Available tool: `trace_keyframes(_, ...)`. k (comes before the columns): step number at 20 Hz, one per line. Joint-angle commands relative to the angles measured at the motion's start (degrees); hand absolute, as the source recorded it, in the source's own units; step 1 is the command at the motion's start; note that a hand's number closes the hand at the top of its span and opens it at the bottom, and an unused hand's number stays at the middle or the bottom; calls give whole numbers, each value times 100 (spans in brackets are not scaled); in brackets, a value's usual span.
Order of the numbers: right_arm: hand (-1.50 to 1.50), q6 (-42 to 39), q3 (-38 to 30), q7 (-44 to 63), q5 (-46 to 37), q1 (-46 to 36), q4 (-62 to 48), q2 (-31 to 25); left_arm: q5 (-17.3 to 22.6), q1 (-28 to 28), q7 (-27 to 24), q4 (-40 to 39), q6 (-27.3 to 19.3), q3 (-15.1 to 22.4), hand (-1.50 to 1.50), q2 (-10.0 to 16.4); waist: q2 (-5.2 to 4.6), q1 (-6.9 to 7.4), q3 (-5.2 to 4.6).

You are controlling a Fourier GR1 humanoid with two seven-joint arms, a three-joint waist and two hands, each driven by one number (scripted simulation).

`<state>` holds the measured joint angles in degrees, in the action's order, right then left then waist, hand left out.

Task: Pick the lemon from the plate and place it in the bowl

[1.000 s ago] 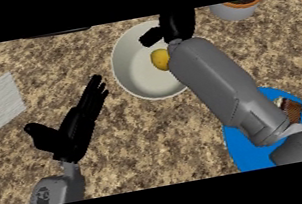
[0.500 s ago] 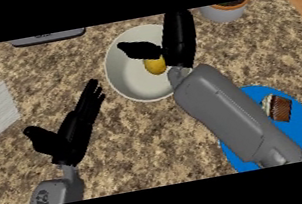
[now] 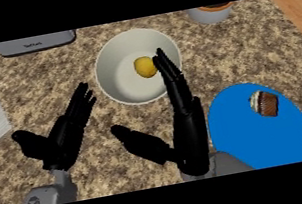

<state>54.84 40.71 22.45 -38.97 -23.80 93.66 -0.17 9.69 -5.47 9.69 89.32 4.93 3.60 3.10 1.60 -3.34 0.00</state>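
Pulling our right hand [image 3: 187, 118] back toward the near edge: half a second ago it was over the bowl [image 3: 122, 81], now only its fingertips are overlapping the right rim. Fingers are straight, gripping nothing. The lemon [image 3: 145, 67] is sitting in the bowl, just left of those fingertips. The blue plate [image 3: 266, 144] at near right is carrying only a small cake [image 3: 264, 103]. We're judging the placement done. Our left hand [image 3: 69, 131] is resting open, near left.
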Motion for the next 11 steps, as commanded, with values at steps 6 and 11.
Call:
trace_keyframes(6,150,859,2636,-306,-1630,3390,1448,-528,-53,335,-143,143,-22,99,0,-83,12,-122,1)
trace_keyframes(11,150,860,3138,-528,-1443,3813,774,-469,47,134,-30,140,-23,-118,0,56,-11,-141,3)
